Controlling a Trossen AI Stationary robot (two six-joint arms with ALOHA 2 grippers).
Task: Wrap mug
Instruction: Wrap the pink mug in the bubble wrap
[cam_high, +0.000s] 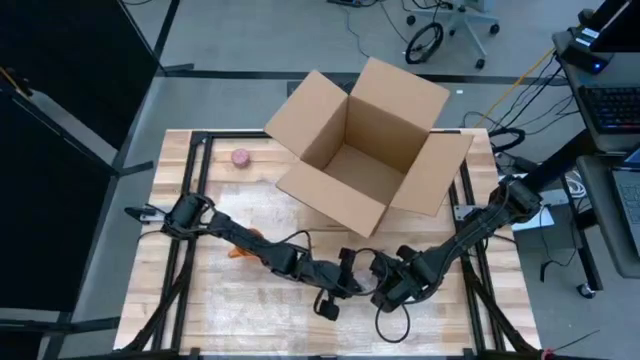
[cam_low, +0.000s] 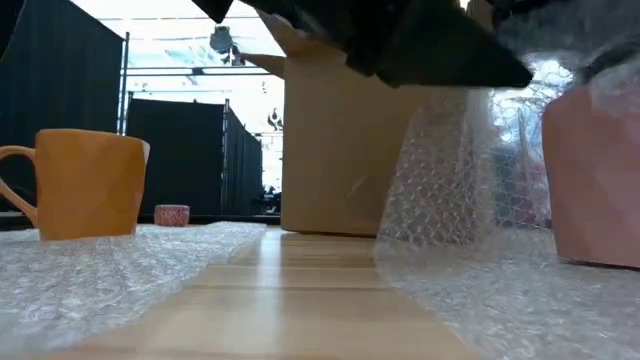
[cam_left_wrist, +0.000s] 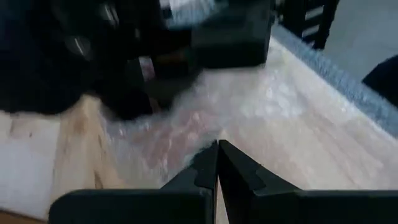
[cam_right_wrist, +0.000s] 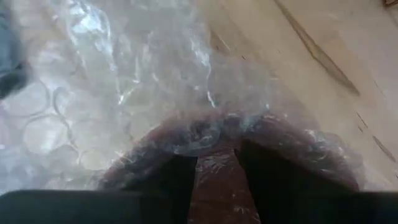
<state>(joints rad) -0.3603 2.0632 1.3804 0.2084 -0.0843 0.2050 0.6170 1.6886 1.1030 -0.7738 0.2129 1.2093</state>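
Note:
A pink mug (cam_low: 590, 185) stands on the table at the near middle, draped in clear bubble wrap (cam_low: 450, 190). My right gripper (cam_right_wrist: 217, 171) comes down on it from above; in the high view this gripper (cam_high: 388, 288) hides the mug. My left gripper (cam_left_wrist: 217, 149) is shut just to the left (cam_high: 347, 264), at a raised part of the wrap. An orange mug (cam_low: 85, 185) stands upright on another stretch of wrap to the left, half hidden under my left arm in the high view (cam_high: 238, 250). My left gripper is shut at the wrap's raised edge (cam_left_wrist: 205, 140), and the sheet hangs from there down to the table (cam_low: 440, 230). One layer or several, I cannot tell. My right gripper points down with a strip of the pink mug's wall (cam_right_wrist: 217, 180), under wrap, between its two fingers (cam_right_wrist: 177, 180). The mug stands upright on the table.
An open cardboard box (cam_high: 365, 150) stands at the far middle, flaps spread. A small pink object (cam_high: 241, 157) lies far left of it. Bare wood (cam_low: 290, 290) lies between the two stretches of wrap. The table's black frame rails (cam_high: 196, 180) run along both sides.

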